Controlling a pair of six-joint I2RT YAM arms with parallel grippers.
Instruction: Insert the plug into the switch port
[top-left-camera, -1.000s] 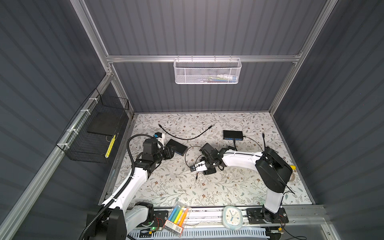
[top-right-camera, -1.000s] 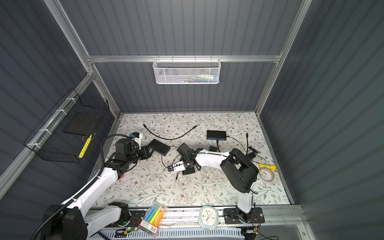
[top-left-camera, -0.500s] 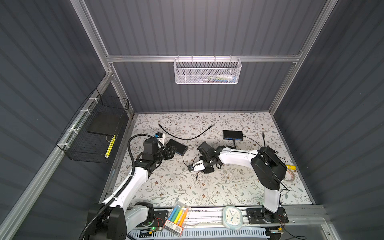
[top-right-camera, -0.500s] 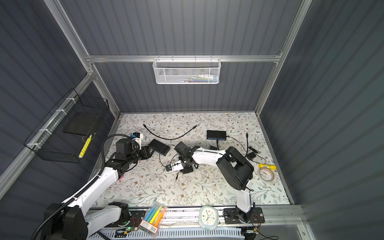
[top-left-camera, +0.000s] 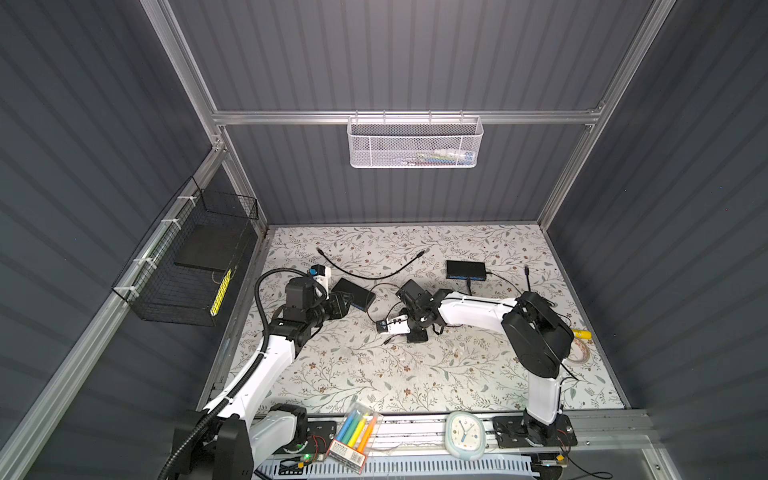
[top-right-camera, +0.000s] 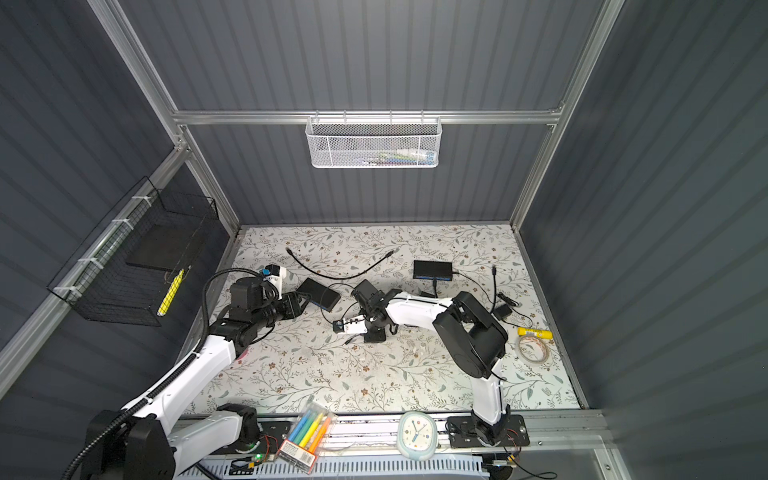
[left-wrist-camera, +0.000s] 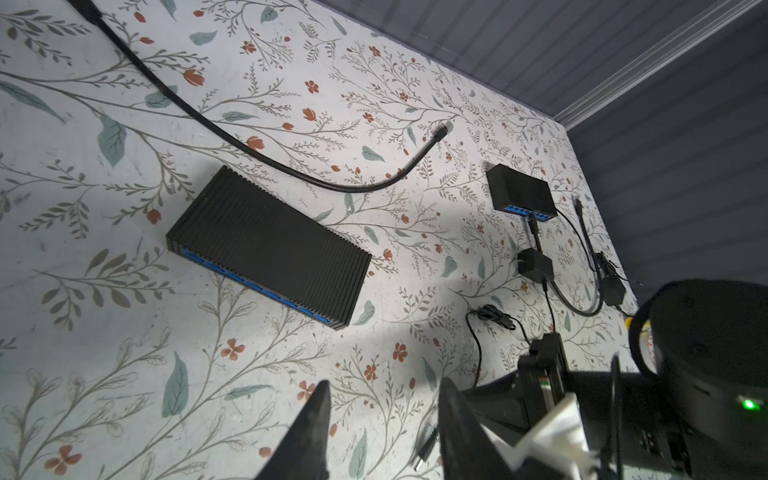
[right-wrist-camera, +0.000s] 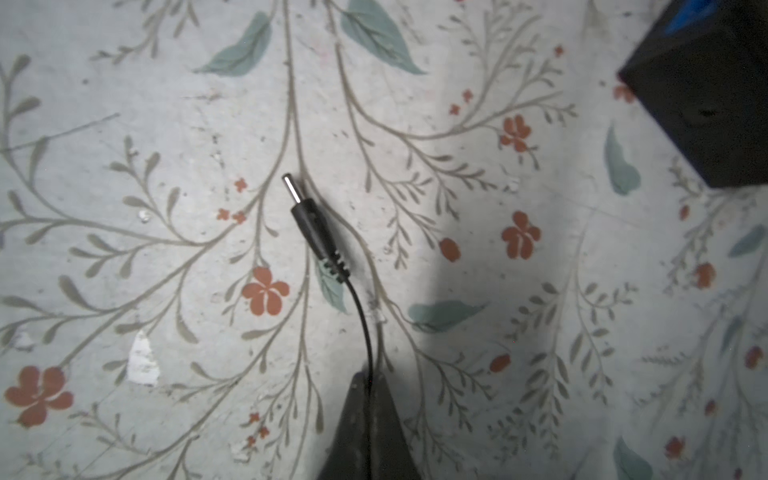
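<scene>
The plug (right-wrist-camera: 316, 226) is a small black barrel plug with a silver tip, lying on the floral table on a thin black cable. My right gripper (right-wrist-camera: 368, 380) is shut on that cable a short way behind the plug. In both top views it is low at the table's middle (top-left-camera: 415, 336). The switch (left-wrist-camera: 270, 245) is a ribbed black box with a blue port face, seen in both top views (top-left-camera: 353, 293). One corner of the switch (right-wrist-camera: 706, 104) shows in the right wrist view, apart from the plug. My left gripper (left-wrist-camera: 385, 384) is open and empty, just left of the switch (top-right-camera: 319, 294).
A smaller black switch (top-left-camera: 465, 270) with cables and a power adapter (left-wrist-camera: 536, 264) lies at the back right. A thick black cable (top-left-camera: 370, 272) curves behind the switch. Tape (top-right-camera: 534, 349) and a yellow marker (top-right-camera: 534, 332) lie at the right edge.
My right gripper has shut on the thin cable behind the plug, and its arm has shifted a little to the left. The left arm has stayed still.
</scene>
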